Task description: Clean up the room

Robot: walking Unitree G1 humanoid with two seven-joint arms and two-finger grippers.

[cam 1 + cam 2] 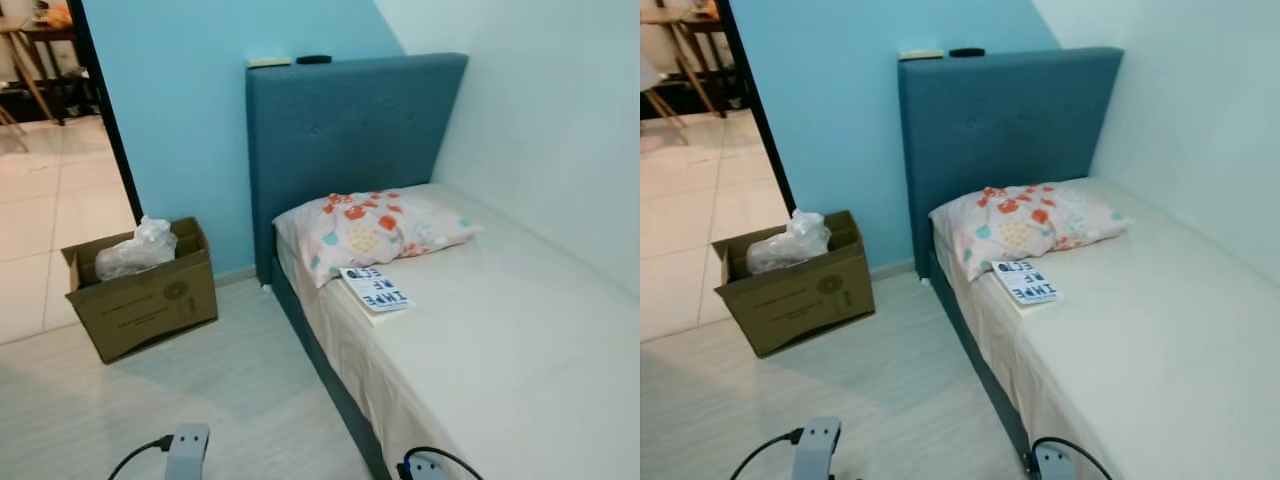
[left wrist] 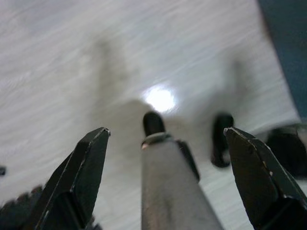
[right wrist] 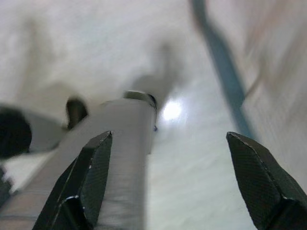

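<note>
Black and spread wide, the two fingers of our left gripper (image 2: 165,153) frame pale wood-grain floor (image 2: 72,57) in the left wrist view, with nothing between them; one of our silver legs runs down the middle of that picture, blurred. Our right gripper (image 3: 168,158) hangs the same way, fingers apart and empty, over the same pale floor, with the dark blue base of the bed showing as a blurred stripe to one side.

From the head camera we see both arms low at the bottom edge, the left wrist (image 1: 187,448) over the floor and the right wrist (image 1: 425,467) just beside the bed's near edge.

Further out, the bed (image 1: 520,340) lies on our right, covered in a cream sheet, with a blue padded headboard (image 1: 350,130) against the blue wall. A patterned pillow (image 1: 370,228) with orange and teal shapes rests at the head end. Just in front of it, near the mattress edge, lies a booklet (image 1: 376,288) printed in black and white.

On the floor to our left, near the doorway, stands an open cardboard box (image 1: 150,300) holding a crumpled clear plastic bag (image 1: 135,250). Two small flat objects, one pale (image 1: 268,61) and one dark (image 1: 313,59), sit on top of the headboard.
</note>
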